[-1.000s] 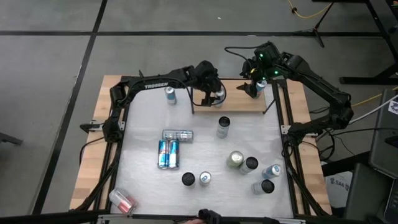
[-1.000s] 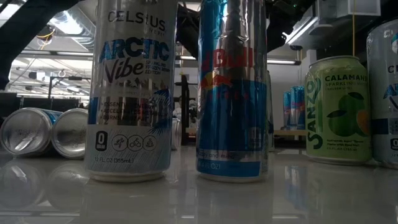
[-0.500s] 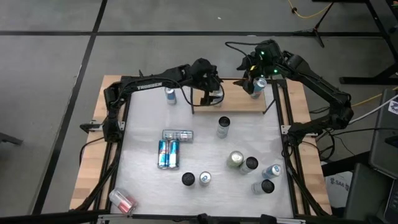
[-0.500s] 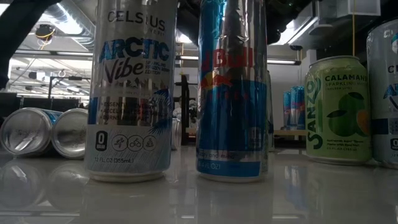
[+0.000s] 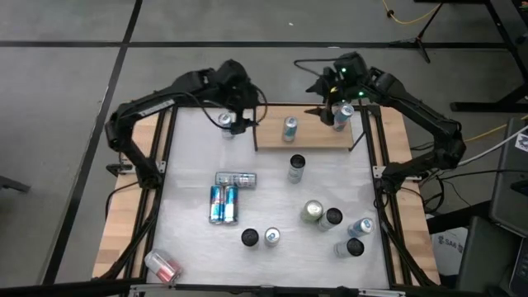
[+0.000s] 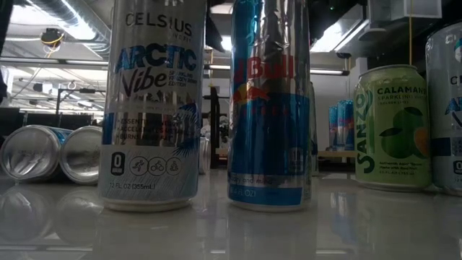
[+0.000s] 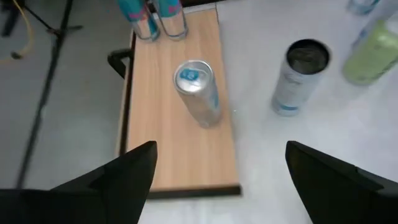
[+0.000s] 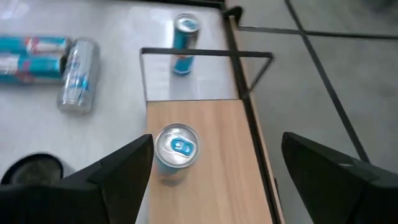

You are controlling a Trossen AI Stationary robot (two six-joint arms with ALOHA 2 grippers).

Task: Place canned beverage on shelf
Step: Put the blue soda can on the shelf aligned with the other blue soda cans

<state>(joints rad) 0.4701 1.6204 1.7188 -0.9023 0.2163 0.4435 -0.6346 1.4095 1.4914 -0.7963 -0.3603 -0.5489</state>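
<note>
Can (image 5: 289, 128) stands upright on your shelf (image 5: 313, 137); left gripper (image 5: 240, 113) and right gripper (image 5: 327, 97) both gape, empty.

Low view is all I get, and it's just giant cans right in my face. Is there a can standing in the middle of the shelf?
Observer: Yes. One silver can stands upright near the middle of the shelf, with nothing touching it.
Operator: Is an arm holding anything?
Observer: No. The left gripper is open and empty, just off the shelf's left end.
Operator: And the other arm?
Observer: The right gripper is open and empty too, above the shelf's right end.
</note>
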